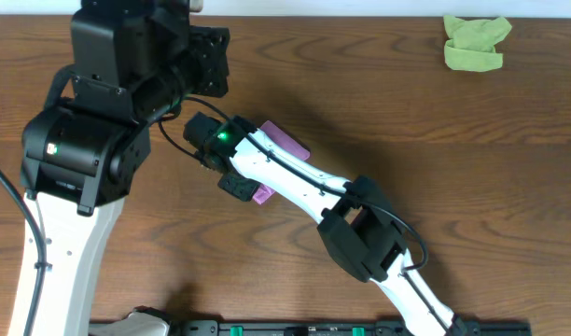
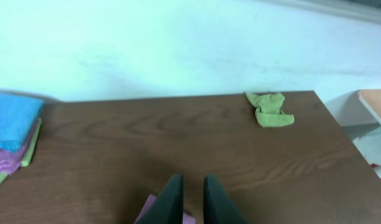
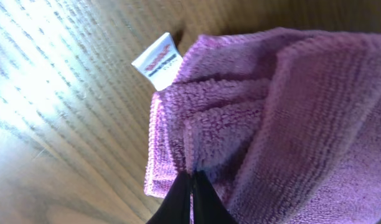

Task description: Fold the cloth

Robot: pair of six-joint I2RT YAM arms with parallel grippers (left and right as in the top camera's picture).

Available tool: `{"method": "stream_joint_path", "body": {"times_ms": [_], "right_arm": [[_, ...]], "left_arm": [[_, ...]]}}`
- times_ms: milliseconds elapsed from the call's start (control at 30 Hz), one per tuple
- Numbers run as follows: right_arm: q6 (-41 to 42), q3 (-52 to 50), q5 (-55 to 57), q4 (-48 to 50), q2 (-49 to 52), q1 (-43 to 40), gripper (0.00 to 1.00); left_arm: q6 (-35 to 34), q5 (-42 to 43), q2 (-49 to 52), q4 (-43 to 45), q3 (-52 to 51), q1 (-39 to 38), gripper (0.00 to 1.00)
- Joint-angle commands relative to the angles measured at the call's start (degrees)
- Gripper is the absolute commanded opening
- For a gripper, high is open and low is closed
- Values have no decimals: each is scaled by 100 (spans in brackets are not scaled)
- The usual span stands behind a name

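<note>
Counter: the brown wooden counter is carrying everything.
Cloth: the cloth is lying bunched mid-counter under the right arm, with purple edges peeking out on the arm's far and near sides.
Left fingers: the left fingers are hovering almost closed, gripping nothing visible, with a cloth corner showing just beneath.
Right fingers: the right fingers are pressing together, pinching the cloth's edge.
Tag: the white tag is sticking out left of the pinch.

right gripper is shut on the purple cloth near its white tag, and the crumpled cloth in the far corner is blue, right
Not blue: the overhead view shows the crumpled cloth in the far corner is lime green. The right gripper is indeed shut on the purple cloth near its white tag.
</note>
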Motion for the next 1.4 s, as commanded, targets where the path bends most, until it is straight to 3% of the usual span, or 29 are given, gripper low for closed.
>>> {"method": "stream_joint_path", "body": {"times_ms": [0, 33, 67, 167, 367, 567, 933, 1133, 1167, 1233, 1267, 1333, 1367], "right_arm": [[-142, 146, -166, -4, -111, -15, 25], [-142, 162, -166, 0, -170, -15, 45], [-144, 208, -164, -2, -251, -15, 57], [-144, 345, -164, -24, -439, -15, 68], [-396, 527, 17, -160, -1051, -101, 74], [-302, 527, 153, -223, -1182, -717, 72], [-221, 527, -857, -254, -1191, -2218, 71], [-225, 514, -1458, -55, -1187, -2697, 59], [-223, 509, -1521, 11, -1176, -2743, 52], [-225, 507, -1615, 70, -1143, -2765, 21], [-227, 501, -1631, 96, -1108, -2765, 12], [-227, 498, -1650, 140, -992, -2747, 1], [-229, 498, -1718, 140, -938, -2743, 1]], "left_arm": [[125, 37, -142, 79, 87, 164, 13], [122, 39, -157, 98, 87, 249, 12], [122, 39, -175, 111, 87, 404, 12], [96, 105, -177, 101, 87, 734, 11], [-28, 490, -151, -13, 85, 1613, 11], [-2, 957, -9, -243, -199, 2079, 10], [-245, 1043, 24, 568, -2726, 2151, 14], [-841, 1729, 28, 1521, -4315, 2146, 33], [-990, 1864, 33, 1738, -4621, 2146, 39], [-1217, 2240, 39, 2179, -5128, 2144, 48], [-1307, 2411, 44, 2369, -5335, 2138, 50], [-1552, 2651, 46, 2723, -5836, 2087, 56], [-1646, 2732, 46, 2837, -6048, 2035, 59]]}}
